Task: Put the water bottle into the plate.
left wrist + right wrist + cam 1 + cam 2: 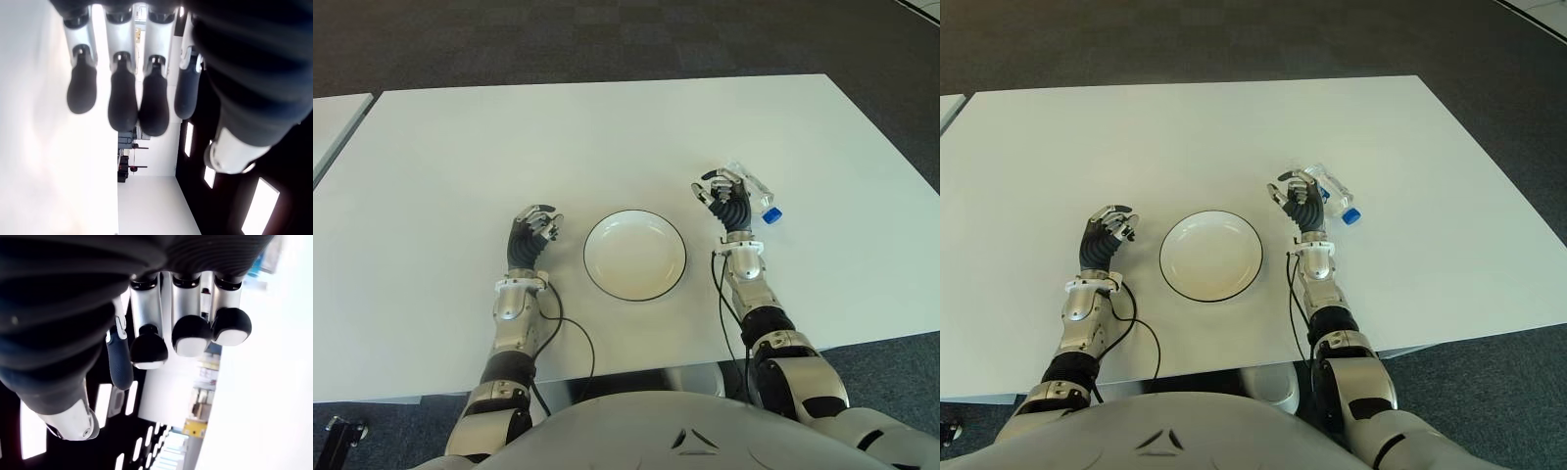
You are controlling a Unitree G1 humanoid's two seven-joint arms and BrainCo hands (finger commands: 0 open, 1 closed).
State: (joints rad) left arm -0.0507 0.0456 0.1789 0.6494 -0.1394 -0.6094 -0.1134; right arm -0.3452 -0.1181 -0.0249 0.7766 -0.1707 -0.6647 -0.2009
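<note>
A clear water bottle (759, 196) with a blue cap lies on its side on the white table (558, 137), to the right of the plate. My right hand (722, 194) stands just left of the bottle, fingers loosely curled, and the right wrist view shows nothing inside them; a bit of the bottle (268, 257) shows beyond the fingertips (190, 338). Whether the hand touches the bottle is not clear. The white plate (634, 255) with a dark rim sits between my hands and holds nothing. My left hand (534, 229) shows left of the plate, fingers relaxed and holding nothing.
The table's front edge runs close to my body, and dark carpet lies beyond its far and right edges. Part of a second white table (333, 117) shows at the far left. Black cables hang at both forearms.
</note>
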